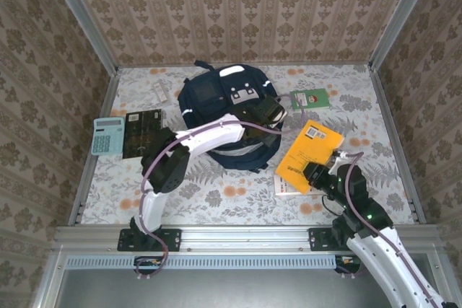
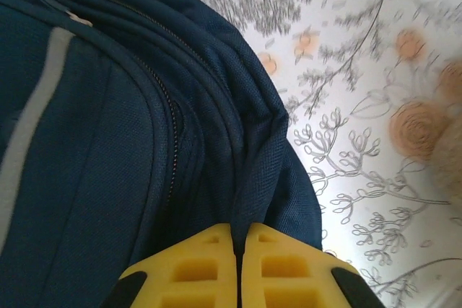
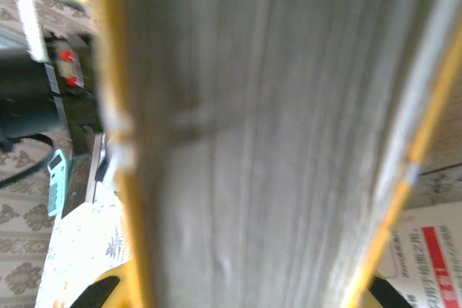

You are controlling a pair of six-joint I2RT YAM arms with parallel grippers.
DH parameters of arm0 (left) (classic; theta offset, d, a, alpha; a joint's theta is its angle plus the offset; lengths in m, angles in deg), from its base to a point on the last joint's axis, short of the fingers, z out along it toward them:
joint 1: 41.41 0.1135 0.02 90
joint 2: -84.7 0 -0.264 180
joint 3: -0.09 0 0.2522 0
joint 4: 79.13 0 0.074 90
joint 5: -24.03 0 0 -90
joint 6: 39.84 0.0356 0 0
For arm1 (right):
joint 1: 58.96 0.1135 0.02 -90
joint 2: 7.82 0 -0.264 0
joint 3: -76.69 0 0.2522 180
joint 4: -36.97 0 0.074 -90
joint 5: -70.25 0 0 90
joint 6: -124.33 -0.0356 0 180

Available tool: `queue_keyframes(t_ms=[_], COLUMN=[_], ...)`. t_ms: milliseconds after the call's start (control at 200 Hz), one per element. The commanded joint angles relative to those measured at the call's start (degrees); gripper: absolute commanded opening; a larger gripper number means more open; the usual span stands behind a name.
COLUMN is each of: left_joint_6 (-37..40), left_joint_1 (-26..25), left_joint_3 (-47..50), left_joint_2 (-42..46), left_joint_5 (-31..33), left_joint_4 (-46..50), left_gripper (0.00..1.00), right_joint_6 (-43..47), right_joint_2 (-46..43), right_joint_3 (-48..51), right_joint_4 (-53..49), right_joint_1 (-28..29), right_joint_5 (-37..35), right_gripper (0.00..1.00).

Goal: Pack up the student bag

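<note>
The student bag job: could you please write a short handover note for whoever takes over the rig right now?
Left pincer: shut, pinching a fabric fold on the student bag's side nearest the yellow book.
Right pincer: shut on the yellow book, gripping its page edge, beside the bag.
Done: book gripped; the bag's visible zip looks closed.
Left: open the bag, load the book, then probably the calculator and green booklet.

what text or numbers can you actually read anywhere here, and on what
Nothing here reads clearly.
yellow book: barcode label, print too small.
green booklet: cover print too small.
calculator: key marks too small.
student bag: patch marks too small.
white cover with red block, right wrist view: characters blurred.
</note>
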Motion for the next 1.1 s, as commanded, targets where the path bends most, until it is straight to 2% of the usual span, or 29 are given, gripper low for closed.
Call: queue_keyframes(t_ms=[0, 195, 365, 745, 1095], left_joint_6=[-1.7, -3.7, -3.5, -5.6, -6.8], left_joint_1=[0.9, 4.3, 6.3, 9.5, 10.8], left_joint_3=[0.0, 0.8, -1.8, -11.8, -14.3], left_joint_2=[7.3, 13.3, 16.4, 13.2, 11.5], left_joint_5=[-0.1, -3.7, -4.7, -6.0, -8.3], left_joint_4=[-0.2, -0.8, 0.5, 4.0, 4.7], left_gripper=[0.00, 0.00, 0.00, 0.00, 0.00], right_joint_6=[-0.2, -4.0, -9.9, -17.0, -25.8], right_joint_2=[2.4, 9.2, 21.2, 53.1, 79.4], right_joint_3=[0.3, 0.6, 0.3, -10.4, -24.2], right_joint_4=[12.2, 24.0, 39.2, 64.0, 77.3], right_joint_1=[-0.2, -0.2, 0.3, 6.0, 9.0], right_joint_5=[5.6, 10.6, 13.8, 6.3, -2.3], right_gripper=[0.00, 0.00, 0.00, 0.00, 0.00])
